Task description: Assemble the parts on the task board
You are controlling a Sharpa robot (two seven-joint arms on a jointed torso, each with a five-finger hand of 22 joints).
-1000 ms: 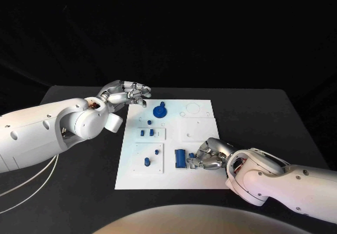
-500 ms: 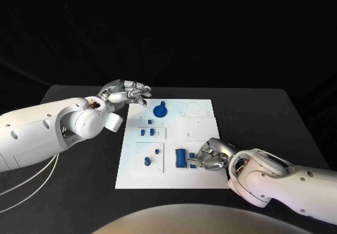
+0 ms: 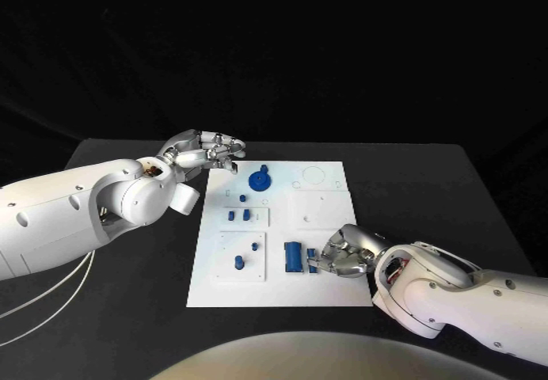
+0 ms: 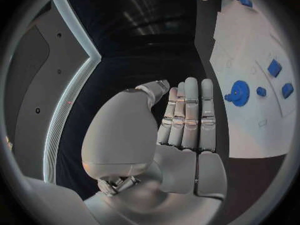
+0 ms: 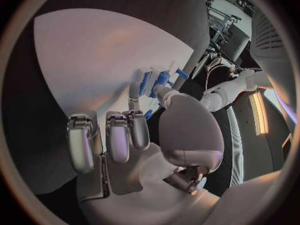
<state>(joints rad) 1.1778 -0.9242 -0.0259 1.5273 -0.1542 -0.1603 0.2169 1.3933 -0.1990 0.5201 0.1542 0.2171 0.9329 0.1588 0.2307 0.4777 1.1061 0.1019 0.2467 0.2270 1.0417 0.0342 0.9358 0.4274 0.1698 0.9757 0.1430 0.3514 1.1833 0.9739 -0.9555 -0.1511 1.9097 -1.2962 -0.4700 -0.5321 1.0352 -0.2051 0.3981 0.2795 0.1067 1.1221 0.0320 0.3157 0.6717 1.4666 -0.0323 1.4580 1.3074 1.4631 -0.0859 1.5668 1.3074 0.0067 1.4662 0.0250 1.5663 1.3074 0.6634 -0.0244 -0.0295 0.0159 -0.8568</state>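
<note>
- Parts: the two nearest the right hand (image 3: 343, 255) are a long blue bar (image 3: 294, 256) and a small blue piece (image 3: 313, 265), both on the white board (image 3: 325, 293), at about 9 o'clock from that hand in the head view.
- The bar's long axis runs 12 to 6 o'clock, roughly along the board's long sides; the small piece lies between the bar and the hand, just beside its fingertips.
- Right hand: it sits low over the board's near right part, fingers curled towards the small piece. Whether it pinches that piece or only touches it, I cannot tell; the right wrist view shows blue pieces at the fingertips but no clear grasp.
- Left hand (image 3: 207, 151): it is off the board's far left corner, at about 10 o'clock from the blue gear (image 3: 261, 180), well apart from the bar. In the left wrist view its fingers (image 4: 190, 110) lie straight and side by side, holding nothing.
- Judgement: the right hand is much the nearer, so the next move on the bar or small piece falls to it, reaching towards 9 o'clock.
</note>
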